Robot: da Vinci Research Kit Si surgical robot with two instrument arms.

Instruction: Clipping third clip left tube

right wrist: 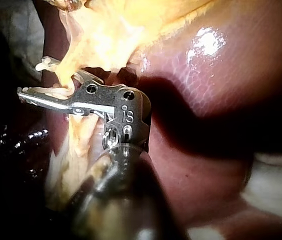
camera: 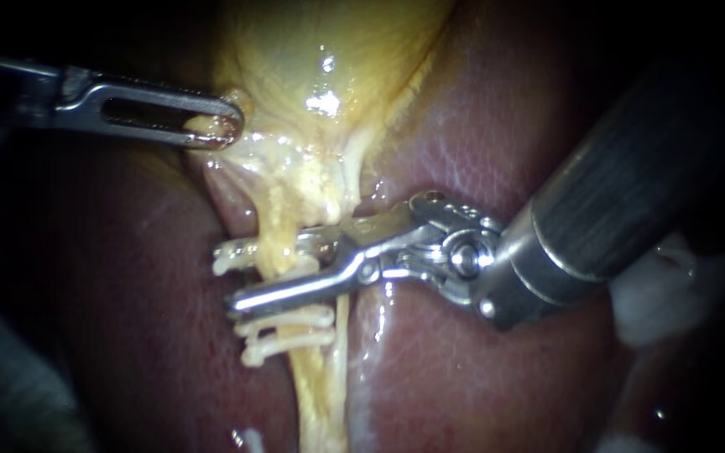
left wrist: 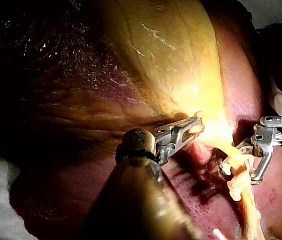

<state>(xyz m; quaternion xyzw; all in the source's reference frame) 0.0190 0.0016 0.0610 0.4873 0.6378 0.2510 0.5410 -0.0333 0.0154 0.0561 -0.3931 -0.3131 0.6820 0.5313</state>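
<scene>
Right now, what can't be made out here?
1. Endoscope view: tissue on the left tube covers part of the right instrument's far jaw.
2. Endoscope view: left instrument shaft cut off by the edge.
3. Left wrist view: clips too small and glare-washed to count.

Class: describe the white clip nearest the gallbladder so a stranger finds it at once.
Find the yellow gallbladder, then follow the pale tube down from its narrow end. The clip is the first white bar across it, alone at the right instrument's tip; two more clips sit paired below.
</scene>
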